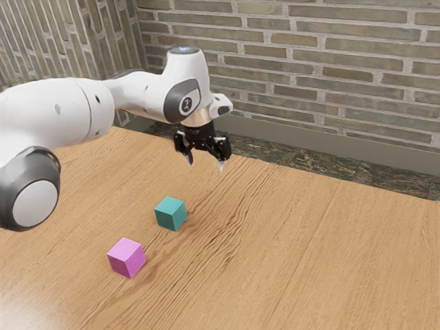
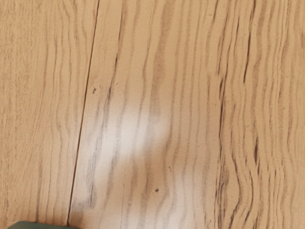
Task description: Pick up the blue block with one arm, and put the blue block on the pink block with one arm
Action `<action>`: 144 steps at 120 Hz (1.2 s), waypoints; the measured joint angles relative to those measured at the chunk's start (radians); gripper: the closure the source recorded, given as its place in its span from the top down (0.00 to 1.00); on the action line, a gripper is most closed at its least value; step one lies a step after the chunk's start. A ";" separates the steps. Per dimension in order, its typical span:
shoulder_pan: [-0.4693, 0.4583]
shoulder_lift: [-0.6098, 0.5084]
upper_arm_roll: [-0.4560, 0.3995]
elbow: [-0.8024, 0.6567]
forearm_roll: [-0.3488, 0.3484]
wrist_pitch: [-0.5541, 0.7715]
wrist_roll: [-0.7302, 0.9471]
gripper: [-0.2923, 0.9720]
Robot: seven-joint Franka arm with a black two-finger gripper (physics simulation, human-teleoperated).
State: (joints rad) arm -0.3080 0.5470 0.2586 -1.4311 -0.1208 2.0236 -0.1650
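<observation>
A teal-blue block (image 1: 170, 212) rests on the wooden table (image 1: 289, 240) in the exterior view. Nearer the front, toward that view's left, lies a pink block (image 1: 126, 257), apart from it. My black gripper (image 1: 205, 163) hangs open in the air, above and behind the blue block, with nothing between its fingers. Under the hand the wrist view has bare wood grain, and a sliver of the blue block (image 2: 33, 225) shows at its lower edge.
A brick wall (image 1: 309, 62) and a dark stone ledge (image 1: 323, 161) run along the table's far edge. The white arm (image 1: 75, 117) comes in from the exterior view's left.
</observation>
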 joint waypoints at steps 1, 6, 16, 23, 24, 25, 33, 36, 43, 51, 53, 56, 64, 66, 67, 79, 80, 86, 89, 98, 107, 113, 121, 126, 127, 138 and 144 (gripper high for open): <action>0.003 0.007 0.000 -0.001 -0.002 0.006 0.002 0.75; 0.016 0.016 0.000 -0.028 -0.009 0.028 0.012 0.75; 0.046 -0.072 0.001 -0.190 -0.016 0.069 0.032 0.75; 0.056 -0.133 0.000 -0.329 -0.018 0.119 0.046 0.75; 0.056 -0.139 0.000 -0.342 -0.018 0.126 0.048 0.75; 0.057 -0.144 0.000 -0.354 -0.018 0.133 0.051 0.75; 0.058 -0.174 -0.001 -0.415 0.004 0.188 0.078 0.75; 0.058 -0.182 -0.001 -0.426 0.015 0.204 0.094 0.75; 0.059 -0.198 -0.002 -0.440 0.033 0.234 0.140 0.75; 0.059 -0.227 -0.005 -0.460 0.034 0.253 0.189 0.75; 0.059 -0.229 -0.005 -0.466 0.032 0.258 0.200 0.75; 0.058 -0.231 -0.006 -0.473 0.029 0.264 0.217 0.75; 0.059 -0.219 -0.007 -0.488 0.023 0.277 0.256 0.75; 0.060 -0.214 -0.007 -0.491 0.022 0.280 0.265 0.75; 0.061 -0.211 -0.007 -0.493 0.021 0.281 0.270 0.75; 0.072 -0.199 -0.007 -0.500 0.018 0.291 0.325 0.75; 0.072 -0.198 -0.007 -0.501 0.018 0.292 0.330 0.75; 0.073 -0.198 -0.008 -0.503 0.017 0.294 0.358 0.75; 0.074 -0.200 -0.009 -0.505 0.016 0.294 0.371 0.75; 0.075 -0.203 -0.011 -0.512 0.007 0.294 0.408 0.75; 0.075 -0.204 -0.010 -0.514 -0.021 0.297 0.437 0.75; 0.076 -0.204 -0.010 -0.514 -0.040 0.300 0.447 0.75; 0.076 -0.204 -0.010 -0.515 -0.057 0.302 0.447 0.75; 0.076 -0.204 -0.010 -0.514 -0.063 0.303 0.443 0.75; 0.076 -0.204 -0.010 -0.515 -0.065 0.302 0.442 0.75; 0.077 -0.202 -0.010 -0.520 -0.073 0.298 0.428 0.75; 0.078 -0.206 -0.010 -0.528 -0.076 0.294 0.419 0.75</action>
State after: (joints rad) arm -0.2304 0.3411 0.2485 -1.9591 -0.1969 2.3171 0.2542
